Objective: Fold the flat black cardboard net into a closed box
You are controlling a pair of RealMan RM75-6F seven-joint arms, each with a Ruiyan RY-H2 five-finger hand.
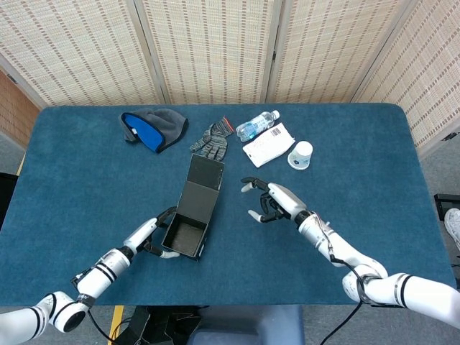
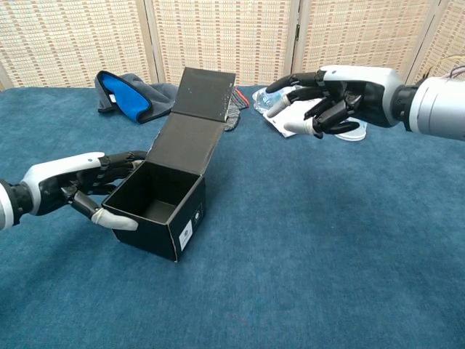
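Observation:
The black cardboard box [image 1: 185,238] [image 2: 155,211] stands open-topped on the blue table, its lid flap [image 1: 203,188] [image 2: 196,116] rising from the far wall and tilting back. My left hand [image 1: 154,236] [image 2: 86,186] holds the box's left wall, thumb at the near corner and fingers at the far corner. My right hand [image 1: 273,202] [image 2: 331,98] hovers to the right of the lid with fingers spread and partly curled, holding nothing and apart from the box.
Along the far side of the table lie a grey and blue beanie [image 1: 152,128], a grey glove [image 1: 210,141], a water bottle [image 1: 256,125], a white packet [image 1: 268,144] and a white cup [image 1: 300,154]. Woven screens stand behind.

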